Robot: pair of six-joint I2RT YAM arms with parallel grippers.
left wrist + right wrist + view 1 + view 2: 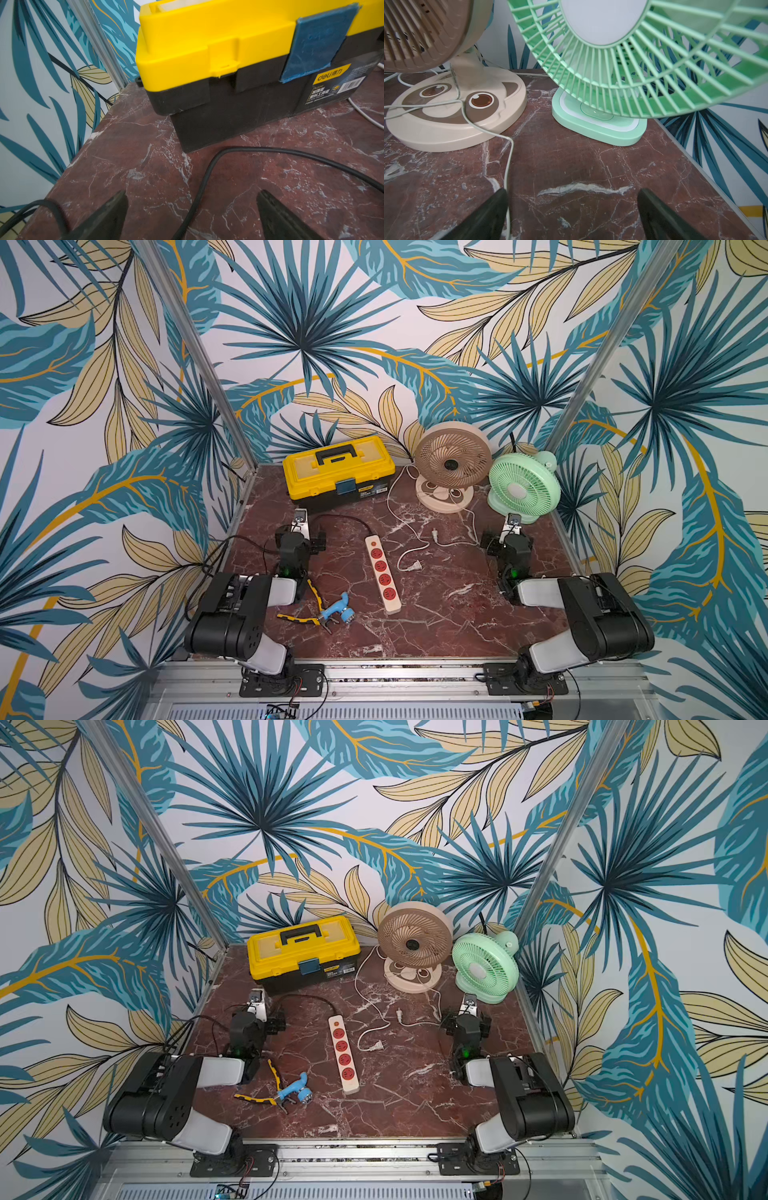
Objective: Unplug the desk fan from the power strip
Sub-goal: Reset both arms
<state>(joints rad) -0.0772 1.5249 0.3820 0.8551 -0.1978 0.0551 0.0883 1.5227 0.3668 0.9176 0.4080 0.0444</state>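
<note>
My left end effector point(192, 197) is spread wide above the surface point(124, 166), gripping nothing. Its wrist view shows the yellow toolbox point(207, 41) and a black cord point(270, 150) lying between the fingers, but not the strip. Both top views show the power strip point(383, 574) mid-surface, nearer my left arm. Its long axis runs far to near, the button end pointing toward the toolbox and the near end slanting slightly right. All four sockets are bare. Two white plugs point(415, 568) lie loose just right of it. My right end effector point(572, 193) is equally wide and empty. Its wrist view faces the beige fan point(446, 124) and the green fan point(633, 62).
</note>
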